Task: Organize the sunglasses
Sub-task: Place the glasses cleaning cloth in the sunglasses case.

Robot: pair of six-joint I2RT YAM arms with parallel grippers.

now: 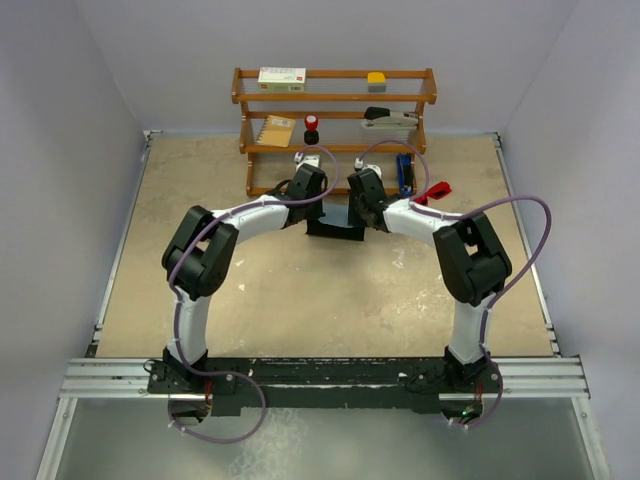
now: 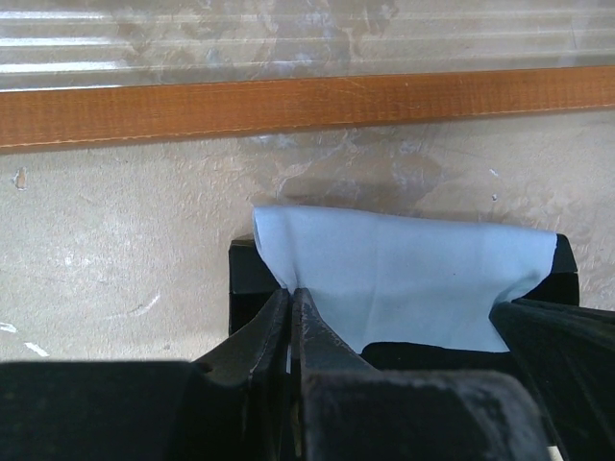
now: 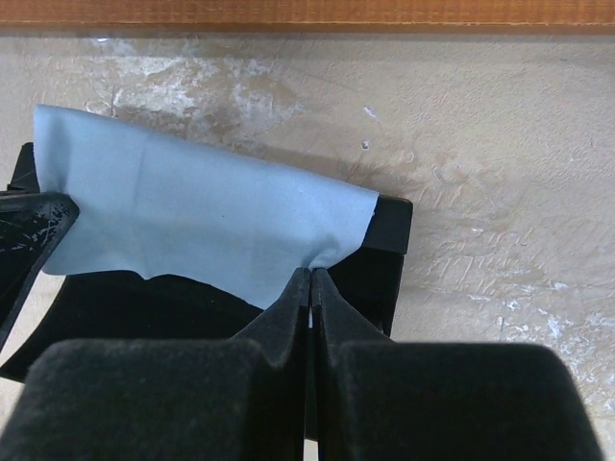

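From above, both wrists crowd over the case [image 1: 335, 229] near the far edge of the worktop [image 1: 300, 300], in front of the shelf [image 1: 335, 98]. Only a dark strip of the case shows there, and only a small patch of the cloth can be seen from that view.

The wrist cameras show more. The light blue cloth [image 2: 404, 274] is draped across the black case [image 2: 245, 279] and covers most of its top. What is inside the case is hidden, and whether a lid is raised cannot be made out.

The left gripper [image 2: 291, 293] is clenched on one corner of the cloth. The right gripper [image 3: 310, 274] is pinched tight on the opposite corner, and the cloth [image 3: 192, 211] sags between the two. The case [image 3: 389, 230] sticks out past the cloth on that side.

The sunglasses [image 1: 437, 190] lie on the worktop near its far edge. They are just beside the right end of the shelf's foot and well apart from the case. A loop of the right arm's cable crosses them, so their shape is hard to read.

On the shelf stand a white box [image 1: 282, 78], a yellow block [image 1: 376, 77] and a tan booklet [image 1: 277, 130]. The other items there are too small to name.
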